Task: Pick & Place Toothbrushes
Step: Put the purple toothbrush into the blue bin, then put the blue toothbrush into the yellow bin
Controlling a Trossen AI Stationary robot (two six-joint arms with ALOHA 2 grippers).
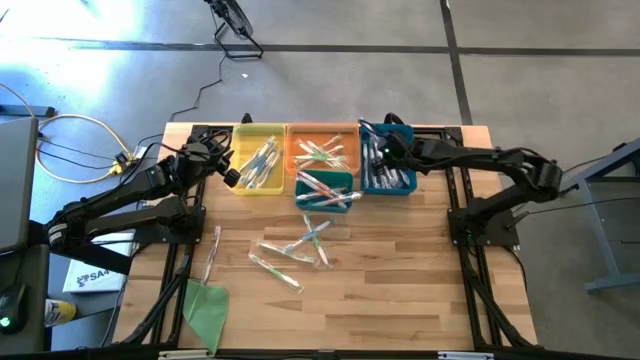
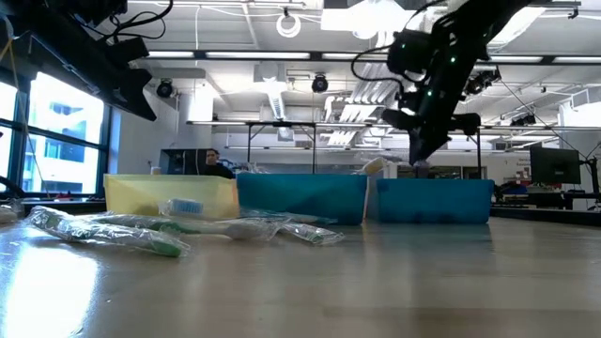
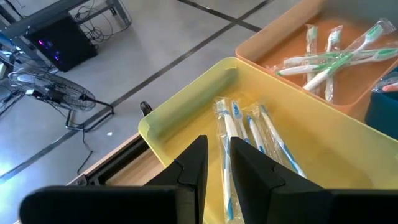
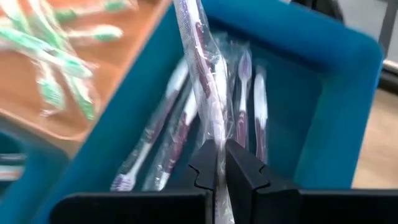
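Over at nine o'clock on the wooden surface [image 1: 400, 300], the left claw [image 1: 228, 172] hovers above the yellow bin [image 1: 258, 160], its fingers [image 3: 196, 163] nearly closed with only a slim gap and nothing between them. Below it, blue-accented wrapped toothbrushes [image 3: 249, 134] lie along the yellow bin's floor. A green cloth-like sheet [image 1: 207, 305] sits at seven o'clock near the front edge, and one lone wrapped brush [image 1: 212, 252] lies just beyond it. Moving across, the orange bin [image 1: 322, 152] at twelve o'clock holds green-accented brushes [image 3: 329, 59], and a teal bin [image 1: 325, 190] just in front of it holds pink-accented ones. At the centre, a loose scatter of wrapped brushes [image 1: 295, 250] rests on the bare wood. On to one o'clock: the right claw [image 1: 378, 148] is over the blue bin [image 1: 390, 170], clenched on a purple wrapped toothbrush [image 4: 202, 81] that stands up out of the bin, while more purple brushes [image 4: 249, 99] lie inside.
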